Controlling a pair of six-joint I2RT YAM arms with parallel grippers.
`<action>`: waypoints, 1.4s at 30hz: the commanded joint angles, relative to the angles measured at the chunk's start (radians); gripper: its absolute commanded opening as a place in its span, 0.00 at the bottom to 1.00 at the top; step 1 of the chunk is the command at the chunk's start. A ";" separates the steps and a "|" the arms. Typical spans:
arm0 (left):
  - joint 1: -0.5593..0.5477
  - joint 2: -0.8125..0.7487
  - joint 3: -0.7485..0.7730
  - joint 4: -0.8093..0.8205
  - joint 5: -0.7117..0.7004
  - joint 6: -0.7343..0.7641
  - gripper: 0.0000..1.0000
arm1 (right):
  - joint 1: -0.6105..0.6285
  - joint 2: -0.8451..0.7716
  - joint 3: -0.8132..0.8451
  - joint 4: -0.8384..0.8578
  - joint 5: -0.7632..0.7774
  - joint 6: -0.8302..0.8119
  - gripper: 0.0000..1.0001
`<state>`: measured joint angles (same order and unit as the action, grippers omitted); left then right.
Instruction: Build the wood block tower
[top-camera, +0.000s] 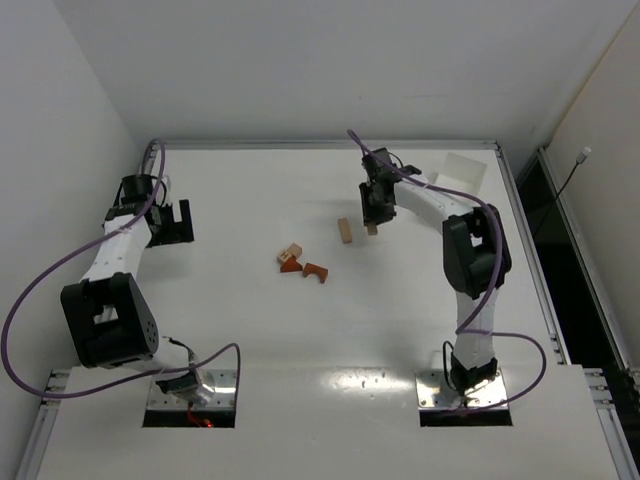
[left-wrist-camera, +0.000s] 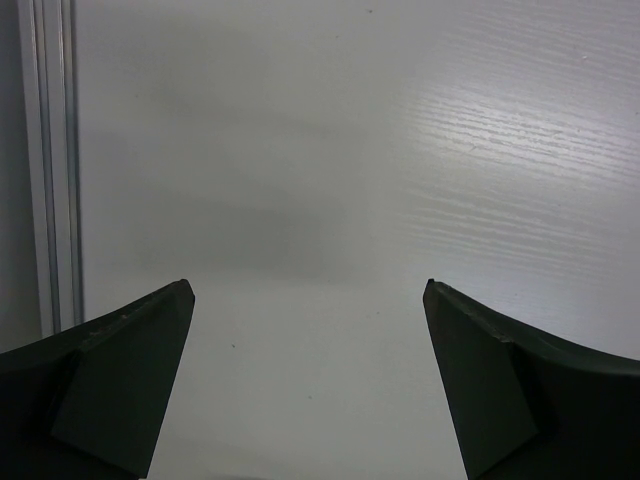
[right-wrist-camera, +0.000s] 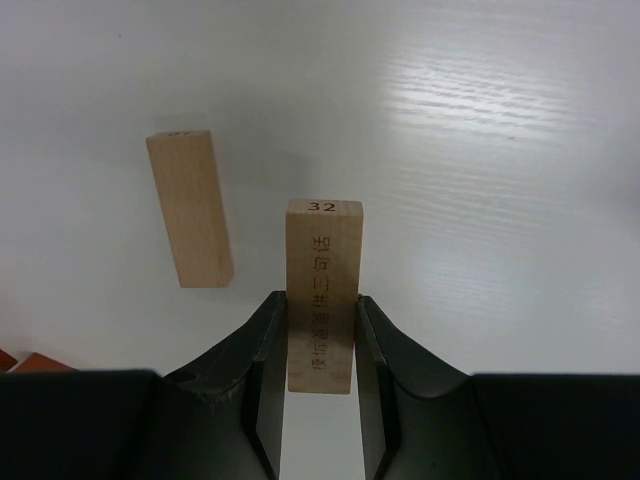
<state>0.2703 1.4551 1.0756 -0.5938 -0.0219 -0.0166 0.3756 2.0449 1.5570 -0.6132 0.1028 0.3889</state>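
- While we're sizing up the next stacking move, the right gripper (right-wrist-camera: 320, 300) is pinching the stamped block (right-wrist-camera: 322, 270), a pale one marked 32, with its jaws pressing on the two long sides.
- That stamped block is sitting between the fingertips. Its long axis is running across the fingers and the marked end is turned toward the wrist camera.
- We're seeing the loose block (right-wrist-camera: 190, 210), also pale, lying flat on the table (top-camera: 250, 330) just beside the stamped one, on the left arm's side. Its long axis is running nearly parallel, leaning only a little.
- The reddish pieces (top-camera: 316, 271) are sitting farther that same way and nearer the bases, mid-table.
- The left gripper (left-wrist-camera: 307, 287) is hanging spread wide with nothing between its fingers. It's well apart at the far left, so the right arm is sitting much nearer.
- We're guessing the coming move is a short sideways shift onto the loose block. We're not managing to tell whether the stamped block is touching the table.
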 joint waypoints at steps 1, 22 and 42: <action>0.015 0.002 0.041 0.002 -0.003 -0.022 0.99 | 0.023 0.027 0.002 0.013 -0.058 0.080 0.00; 0.015 0.011 0.050 0.002 -0.023 -0.003 0.99 | 0.020 0.218 0.155 0.063 -0.005 0.015 0.00; 0.015 0.030 0.060 0.002 -0.032 0.006 0.99 | 0.100 0.164 0.097 0.053 -0.064 0.065 0.00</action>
<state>0.2703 1.4876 1.1072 -0.5976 -0.0494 -0.0151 0.4557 2.2486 1.6703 -0.5716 0.0738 0.4183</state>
